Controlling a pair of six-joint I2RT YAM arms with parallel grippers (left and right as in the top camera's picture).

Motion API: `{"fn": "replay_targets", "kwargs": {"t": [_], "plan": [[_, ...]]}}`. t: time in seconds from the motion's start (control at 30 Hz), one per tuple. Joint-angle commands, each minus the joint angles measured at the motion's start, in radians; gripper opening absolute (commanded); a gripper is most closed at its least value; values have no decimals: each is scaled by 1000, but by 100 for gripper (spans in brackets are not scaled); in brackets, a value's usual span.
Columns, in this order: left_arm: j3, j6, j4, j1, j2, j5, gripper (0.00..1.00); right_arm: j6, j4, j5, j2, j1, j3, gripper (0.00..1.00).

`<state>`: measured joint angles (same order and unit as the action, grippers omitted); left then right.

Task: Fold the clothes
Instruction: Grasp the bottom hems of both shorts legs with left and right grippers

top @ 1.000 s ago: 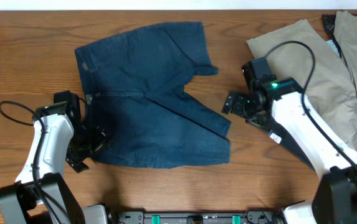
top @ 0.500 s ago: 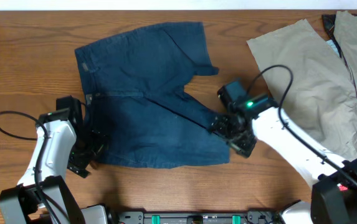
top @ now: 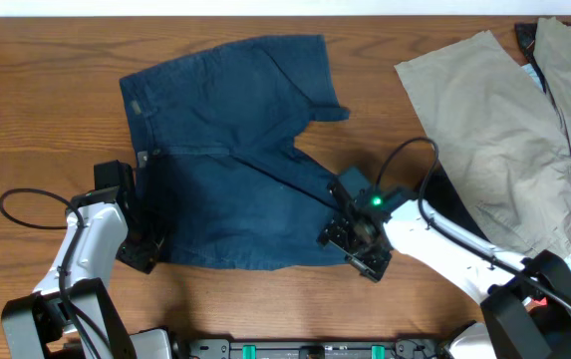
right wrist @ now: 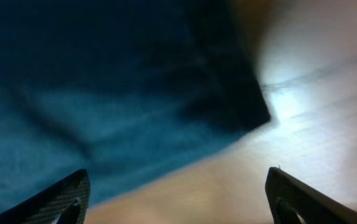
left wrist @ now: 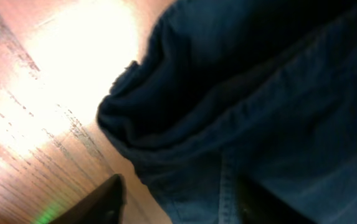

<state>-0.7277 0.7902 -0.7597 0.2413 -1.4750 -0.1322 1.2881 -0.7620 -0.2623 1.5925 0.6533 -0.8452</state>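
The left gripper (top: 138, 251) has its jaws spread, and the near-left corner of the navy shorts (top: 235, 160), at the waistband end, lies between them. In the left wrist view one dark finger (left wrist: 100, 202) rests against the wood beside the rolled fabric edge. The other finger is a blurred dark shape over the denim, and the cloth does not look pinched. The right gripper (top: 350, 244) is also wide open. In the right wrist view its two fingers (right wrist: 60, 199) stand at the lower corners of the picture, with the hem corner of the near leg just ahead of them and bare table (right wrist: 328, 112) to one side; they hold nothing. The shorts lie flat left of the worktop's centre, with the waistband toward the left edge and both legs pointing right. The far leg reaches close to the far edge, and the near leg ends at the right gripper. Tan garments (top: 494, 130) cover the far-right corner, well apart from the shorts. A second ago the right gripper was farther back, between the shorts and the tan cloth. It has since swung toward the near edge and onto the near leg's hem corner. The left gripper has shifted only slightly toward the near edge, and the shorts have kept their shape and place.
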Motion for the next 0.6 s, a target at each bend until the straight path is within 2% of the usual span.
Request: {"fn": "replay_targets", "kwargs": {"t": [0.0, 0.2, 0.27, 0.37, 0.43, 0.57], "plan": [[5, 0, -5, 4, 11, 1, 48, 98, 79, 22, -5, 14, 71, 88], [5, 0, 0, 4, 11, 2, 31, 144, 156, 116, -5, 13, 139, 84], [5, 0, -1, 4, 11, 2, 26, 144, 150, 171, -5, 13, 140, 78], [5, -12, -2, 4, 11, 1, 19, 142, 154, 255, -5, 13, 139, 63], [5, -30, -2, 4, 11, 0, 19, 114, 170, 300, -5, 12, 139, 53], [5, -64, -2, 4, 11, -30, 19, -16, 228, 326, -5, -2, 139, 44]]}}
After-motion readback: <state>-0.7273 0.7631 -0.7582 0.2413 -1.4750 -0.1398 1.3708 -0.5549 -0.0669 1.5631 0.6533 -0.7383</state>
